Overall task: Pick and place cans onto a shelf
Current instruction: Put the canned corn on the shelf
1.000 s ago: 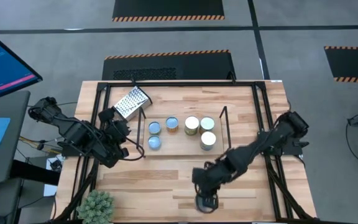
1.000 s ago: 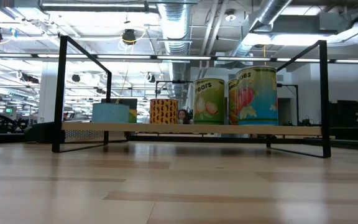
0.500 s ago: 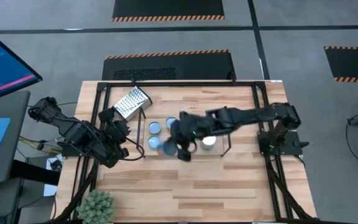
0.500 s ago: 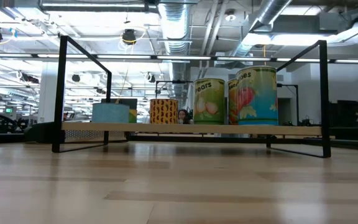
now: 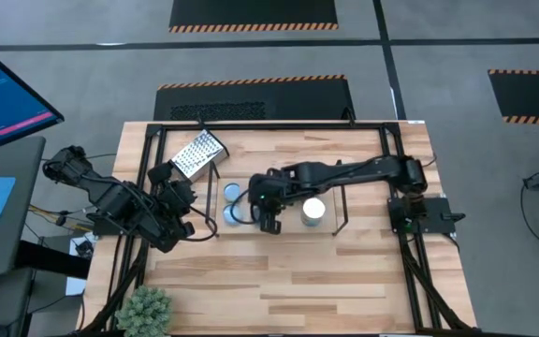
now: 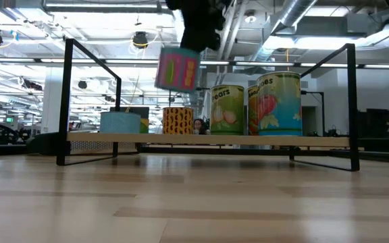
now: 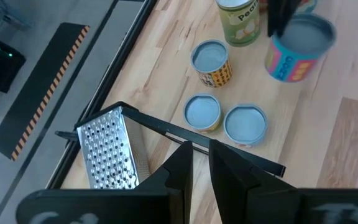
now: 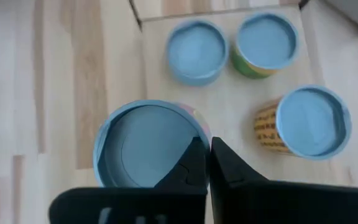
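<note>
A ducted ceiling hangs over the wood surface [image 5: 279, 271]. The right tool [image 5: 268, 217] is clamped on a pink can [image 6: 177, 69], held tilted in the air above the shelf [image 6: 208, 140], over its free board in front of the standing cans [image 5: 300, 187]. The left tool [image 5: 178, 217], fingers nearly together and empty, waits beside the shelf's left end.

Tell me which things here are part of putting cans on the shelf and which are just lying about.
Part of the job:
- pink-sided can, held above the shelf by the right gripper
- cans already on the shelf
- shelf

Just lying about:
- grater on the table
- potted plant at the table's edge
- left gripper, waiting beside the shelf
</note>
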